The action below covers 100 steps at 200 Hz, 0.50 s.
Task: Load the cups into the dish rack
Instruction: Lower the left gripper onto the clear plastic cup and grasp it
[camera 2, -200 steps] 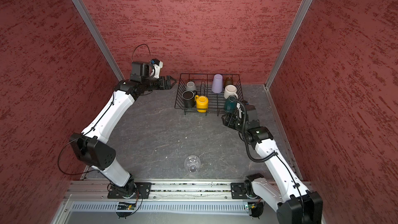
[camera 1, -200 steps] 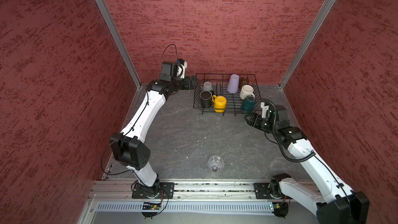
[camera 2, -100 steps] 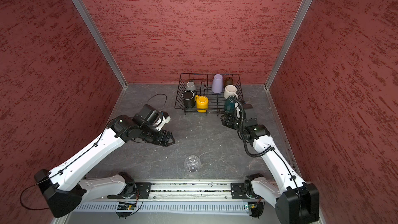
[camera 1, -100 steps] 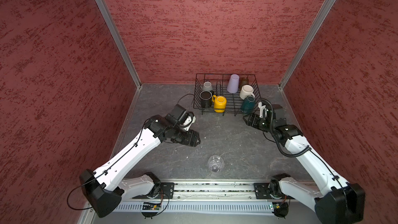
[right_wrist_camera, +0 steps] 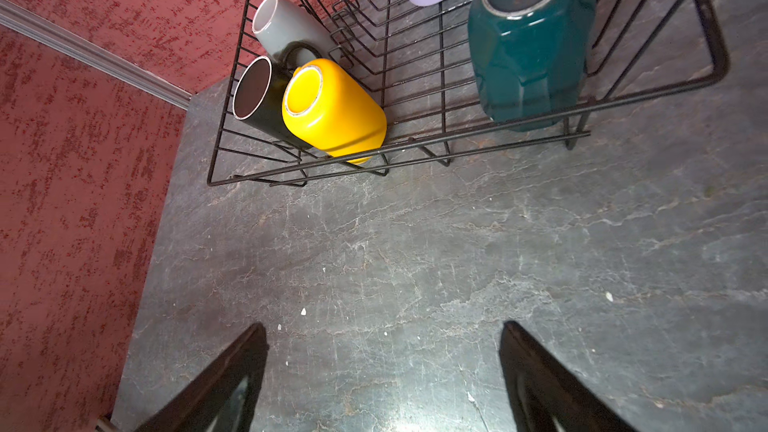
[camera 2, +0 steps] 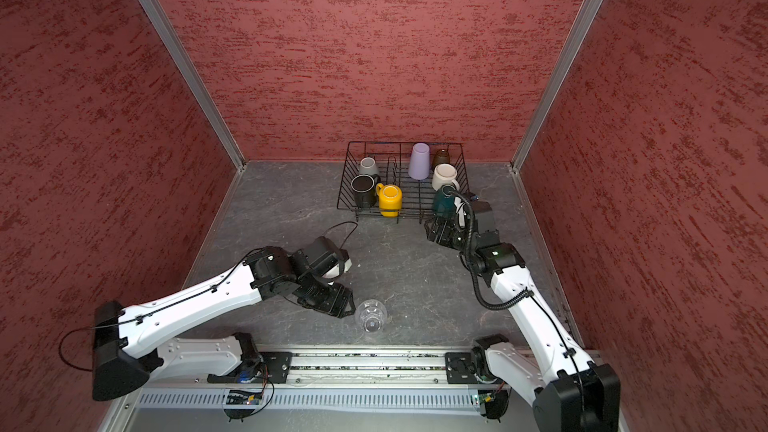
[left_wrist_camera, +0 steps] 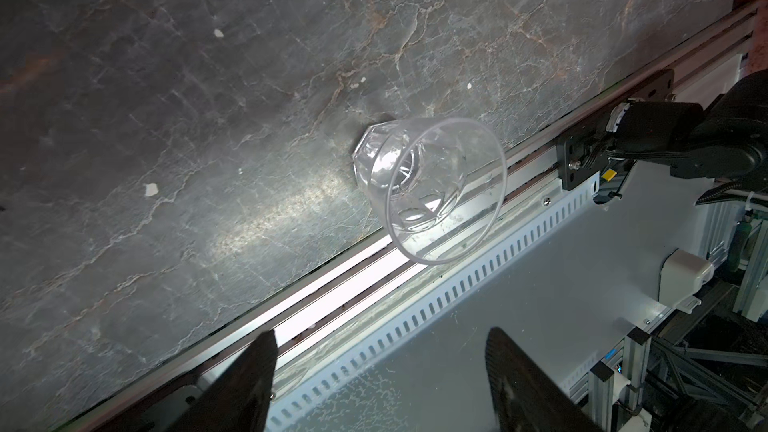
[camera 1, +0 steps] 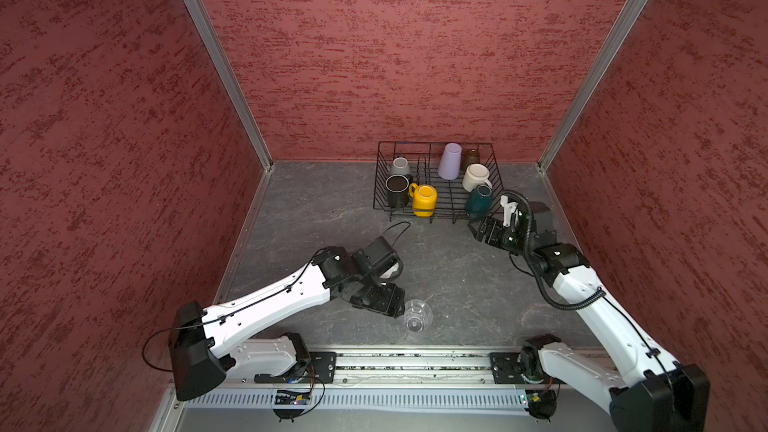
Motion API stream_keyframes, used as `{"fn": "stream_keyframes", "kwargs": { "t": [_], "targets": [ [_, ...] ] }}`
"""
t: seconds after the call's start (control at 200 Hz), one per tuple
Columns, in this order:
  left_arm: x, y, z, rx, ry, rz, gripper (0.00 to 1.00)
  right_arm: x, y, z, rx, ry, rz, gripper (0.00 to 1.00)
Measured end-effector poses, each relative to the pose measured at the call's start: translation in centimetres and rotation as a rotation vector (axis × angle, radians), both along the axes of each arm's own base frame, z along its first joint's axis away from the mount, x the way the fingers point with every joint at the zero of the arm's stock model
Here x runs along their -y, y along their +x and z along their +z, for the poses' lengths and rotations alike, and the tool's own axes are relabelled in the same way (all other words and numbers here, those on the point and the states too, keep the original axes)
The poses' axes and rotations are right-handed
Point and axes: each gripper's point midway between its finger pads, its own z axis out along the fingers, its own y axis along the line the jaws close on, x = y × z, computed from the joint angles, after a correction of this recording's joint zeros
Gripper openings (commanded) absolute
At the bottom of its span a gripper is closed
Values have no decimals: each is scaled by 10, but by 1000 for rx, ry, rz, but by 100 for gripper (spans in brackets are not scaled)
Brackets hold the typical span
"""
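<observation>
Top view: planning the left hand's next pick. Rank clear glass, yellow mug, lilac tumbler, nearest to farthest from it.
1. clear glass, just beside the left hand.
2. yellow mug, dish rack's front.
3. lilac tumbler, rack's back.

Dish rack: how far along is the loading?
Done: seven cups sit in the dish rack. In hand: nothing yet; the left gripper, open, is beside the clear glass on the table. The right gripper is open and empty. Remaining: load that glass.
</observation>
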Motion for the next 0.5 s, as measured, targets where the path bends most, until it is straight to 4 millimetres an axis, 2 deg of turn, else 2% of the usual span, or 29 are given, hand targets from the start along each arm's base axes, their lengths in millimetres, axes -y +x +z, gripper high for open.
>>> {"fn": "stream_keyframes", "kwargs": {
  "t": [0.245,0.501],
  "targets": [
    [17,-5,-24,5,67,-32,71,1,-2,-3,-2,-1,-1,89],
    [23,-1,-50,1,109,-22,64,1,-3,-6,-7,-2,-2,89]
  ]
}}
